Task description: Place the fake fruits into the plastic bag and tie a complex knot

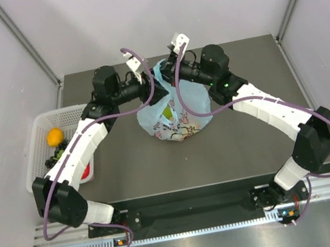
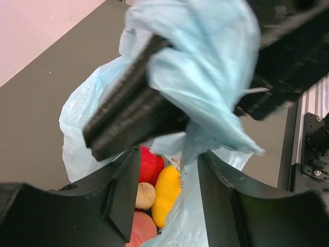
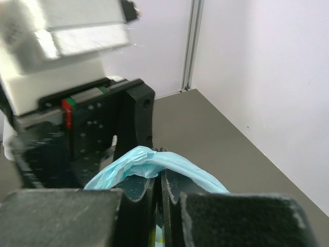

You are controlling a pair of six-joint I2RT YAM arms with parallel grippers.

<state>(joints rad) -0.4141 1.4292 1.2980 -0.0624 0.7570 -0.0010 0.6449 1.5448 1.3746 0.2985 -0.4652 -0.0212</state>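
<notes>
Clamping the plastic bag [image 3: 154, 160] at its top is the right tool [image 3: 161, 181].

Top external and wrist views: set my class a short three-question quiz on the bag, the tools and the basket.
1. True or false: the right tool is shut on the plastic bag.
2. The left tool is: A open; B shut on a fruit; C out of view.
3. Fill in: the white basket holds a round ____ fruit.
Key: 1 true; 2 A; 3 orange, the orange fruit.
</notes>
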